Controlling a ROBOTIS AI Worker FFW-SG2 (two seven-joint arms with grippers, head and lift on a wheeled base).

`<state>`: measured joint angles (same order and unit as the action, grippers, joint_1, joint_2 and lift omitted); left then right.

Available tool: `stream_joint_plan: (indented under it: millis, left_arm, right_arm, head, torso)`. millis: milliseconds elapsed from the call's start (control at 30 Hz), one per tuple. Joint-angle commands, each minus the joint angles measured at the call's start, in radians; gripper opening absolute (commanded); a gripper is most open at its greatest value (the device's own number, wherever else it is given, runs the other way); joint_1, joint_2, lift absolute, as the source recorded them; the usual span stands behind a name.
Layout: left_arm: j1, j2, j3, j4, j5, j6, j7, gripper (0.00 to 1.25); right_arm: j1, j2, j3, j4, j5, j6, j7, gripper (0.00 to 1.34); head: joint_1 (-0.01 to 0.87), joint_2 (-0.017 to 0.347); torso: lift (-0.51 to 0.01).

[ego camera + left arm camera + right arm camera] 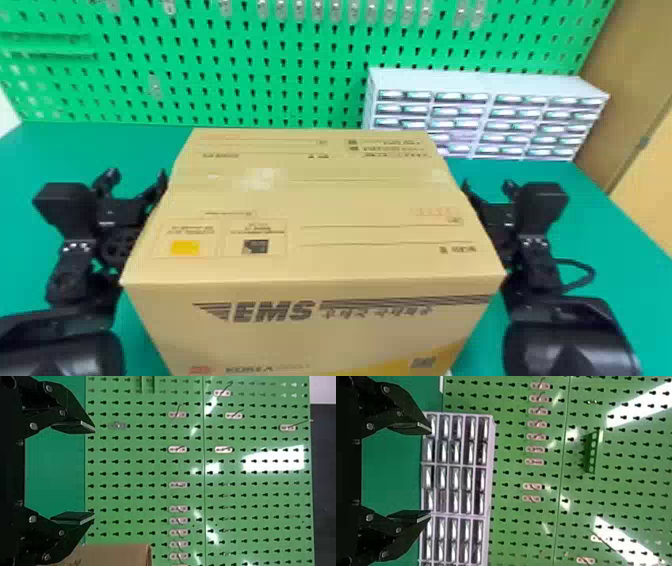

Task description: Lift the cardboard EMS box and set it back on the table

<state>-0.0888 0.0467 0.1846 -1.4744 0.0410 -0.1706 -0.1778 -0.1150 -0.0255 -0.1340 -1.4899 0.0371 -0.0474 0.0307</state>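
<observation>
Box (310,200): it is in the middle, between the two grippers, upright and closed, with its lettered side facing the robot. Its top has one yellow square and one dark square. I cannot tell if its bottom touches the tabletop (600,215).

Left gripper (136,181): it is just beside the left side of the box, and its fingers point to the back edge of the tabletop. The left wrist view shows these fingers (79,517) wide apart, with nothing held between them. One corner of the box is near one finger. From the head view I cannot tell if the gripper touches the box.

Right gripper (487,184): it is beside the right side of the box, also pointing to the back edge. In the right wrist view its fingers (415,427) are spread apart and hold nothing. Touching of the box, I cannot tell.

Cabinet (480,82): it is light-coloured, with rows of small drawers. It stands along the right part of the tabletop's back edge, near the back right corner, and the box partly covers it in the head view.

Pegboard (225,95): it is green and upright behind the back edge, with metal hooks (177,449) on it.
</observation>
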Motion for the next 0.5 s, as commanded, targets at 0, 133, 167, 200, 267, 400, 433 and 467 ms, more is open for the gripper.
stream_joint_plan:
  millis: [0, 133, 167, 200, 267, 400, 433, 467]
  left_arm:
    - [-0.003, 0.001, 0.039, -0.027, -0.009, -0.006, 0.0, 0.77]
    - [-0.002, 0.004, 0.073, -0.049, -0.015, -0.006, -0.002, 0.77]
    - [0.0, 0.005, 0.082, -0.055, -0.018, -0.006, -0.003, 0.77]
    - [0.001, 0.005, 0.09, -0.061, -0.02, -0.006, -0.003, 0.77]
    - [0.008, 0.007, 0.107, -0.073, -0.021, -0.006, -0.003, 0.77]
    - [0.018, 0.008, 0.133, -0.093, -0.023, -0.006, -0.003, 0.77]
    - [0.02, 0.008, 0.139, -0.098, -0.023, -0.006, -0.003, 0.77]
    - [0.021, 0.008, 0.142, -0.099, -0.023, -0.006, -0.003, 0.77]
  right_arm:
    - [0.008, -0.011, -0.039, -0.015, -0.013, -0.019, 0.0, 0.83]
    - [0.021, -0.022, -0.09, -0.038, -0.013, -0.019, 0.0, 0.83]
    - [0.025, -0.024, -0.104, -0.043, -0.013, -0.019, 0.0, 0.83]
    - [0.028, -0.027, -0.115, -0.047, -0.011, -0.019, 0.0, 0.83]
    - [0.038, -0.03, -0.144, -0.063, -0.008, -0.019, 0.0, 0.83]
    - [0.057, -0.031, -0.197, -0.086, -0.008, -0.019, 0.0, 0.83]
    - [0.06, -0.03, -0.205, -0.09, -0.008, -0.019, 0.0, 0.83]
    - [0.061, -0.03, -0.213, -0.092, -0.008, -0.019, 0.0, 0.83]
  head:
    - [0.678, -0.014]
    - [0.678, -0.014]
    - [0.678, -0.014]
    - [0.678, -0.014]
    - [0.678, -0.014]
    - [0.678, -0.014]
    - [0.678, -0.014]
    - [0.678, -0.014]
  torso:
    - [-0.095]
    - [-0.095]
    - [-0.095]
    - [-0.095]
    - [-0.095]
    - [-0.095]
    - [-0.095]
    - [-0.095]
